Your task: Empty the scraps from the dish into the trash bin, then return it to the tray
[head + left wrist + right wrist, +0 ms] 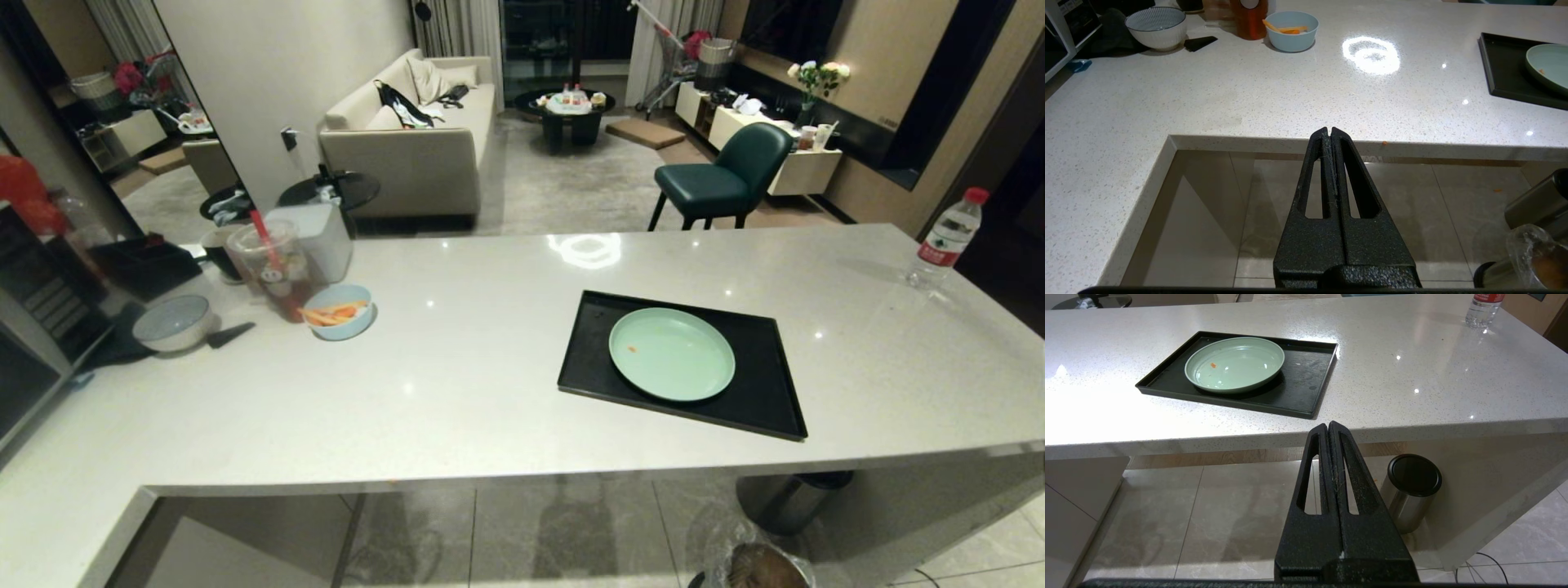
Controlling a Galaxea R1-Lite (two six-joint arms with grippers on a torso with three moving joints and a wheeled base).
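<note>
Dish (pixel 672 354): you'll see it nearly bare, on the tray (pixel 767 408) near the bench's right front edge.
Jaws: both grippers (left gripper (pixel 1330 131), right gripper (pixel 1328 426)) closed, empty.
Risk: a shallow rim may slip your grip.

The dish (pixel 672 354) lies on the tray (pixel 767 400).

A light-blue bowl (pixel 339 311) of carrot sticks is sitting on the pale counter (pixel 457 367) beside an iced drink cup (pixel 269 268) and a striped bowl (pixel 173 322), while a water bottle (pixel 945 238) is standing at the far right corner.
</note>
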